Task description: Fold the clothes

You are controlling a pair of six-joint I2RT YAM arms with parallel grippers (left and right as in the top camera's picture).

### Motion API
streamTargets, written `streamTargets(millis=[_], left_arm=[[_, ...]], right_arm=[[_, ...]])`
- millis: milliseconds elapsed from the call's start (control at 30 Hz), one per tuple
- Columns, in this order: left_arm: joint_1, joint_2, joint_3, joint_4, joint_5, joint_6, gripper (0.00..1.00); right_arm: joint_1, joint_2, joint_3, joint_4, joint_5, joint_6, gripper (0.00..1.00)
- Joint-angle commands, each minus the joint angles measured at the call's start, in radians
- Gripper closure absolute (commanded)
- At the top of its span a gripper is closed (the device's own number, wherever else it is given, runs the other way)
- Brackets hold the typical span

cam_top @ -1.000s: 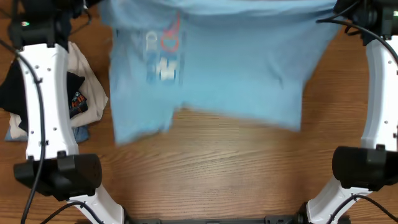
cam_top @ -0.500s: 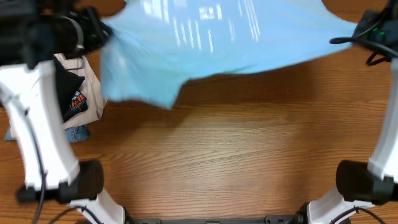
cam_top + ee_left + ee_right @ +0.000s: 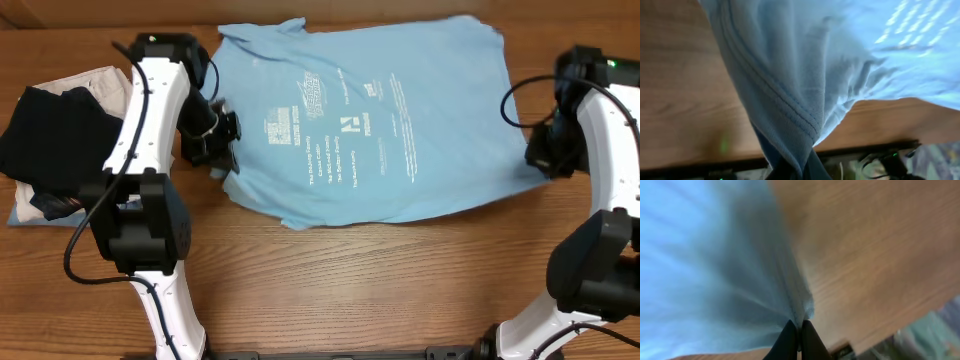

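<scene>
T-shirt: the light blue T-shirt [image 3: 440, 130] is held partly above the table [image 3: 380, 280] by both grippers, covering the middle and reaching toward 12 o'clock. The print faces up.
Lettering: white lettering [image 3: 335, 135] runs in sideways columns across the shirt's 9 o'clock half. It is small, but the word 'Family' can be read.
Shirt edges: the edge toward 6 o'clock is uneven and dips lowest near 7 o'clock. A corner is creased at 11 o'clock.
Left gripper: the left gripper [image 3: 215, 135] sits at the shirt's 9 o'clock edge. In the left wrist view its dark fingers pinch a stitched hem of the blue cloth, which bunches into folds just above the grip [image 3: 795, 162].
Right gripper: the right gripper [image 3: 545, 160] is at the shirt's 4 o'clock corner. In the right wrist view its fingers are pressed together on the shirt's edge, with cloth fanning away toward 11 o'clock and bare wood toward 2 o'clock [image 3: 800, 330].
Side pile: at the table's 9 o'clock edge, beyond the left arm, a black garment [image 3: 50, 140] lies on a beige garment [image 3: 95, 82]. A scrap of blue cloth [image 3: 35, 212] shows at the pile's 6 o'clock side.
</scene>
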State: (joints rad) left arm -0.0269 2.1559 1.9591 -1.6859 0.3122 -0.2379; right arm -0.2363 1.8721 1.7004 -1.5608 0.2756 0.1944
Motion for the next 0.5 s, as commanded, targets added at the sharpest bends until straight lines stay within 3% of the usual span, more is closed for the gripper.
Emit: streamTargets(millis=[0, 467], left_arm=[[-0.006, -0.084, -0.100, -0.004, -0.113, 0.009, 0.96], [-0.007, -0.429, -0.568, 0.163, -0.162, -0.041, 0.96]], right_arm=[[-0.057, -0.018, -0.036, -0.013, -0.016, 0.046, 0.96], [-0.095, -0.082, -0.233, 0.016, -0.088, 0.047, 0.96]])
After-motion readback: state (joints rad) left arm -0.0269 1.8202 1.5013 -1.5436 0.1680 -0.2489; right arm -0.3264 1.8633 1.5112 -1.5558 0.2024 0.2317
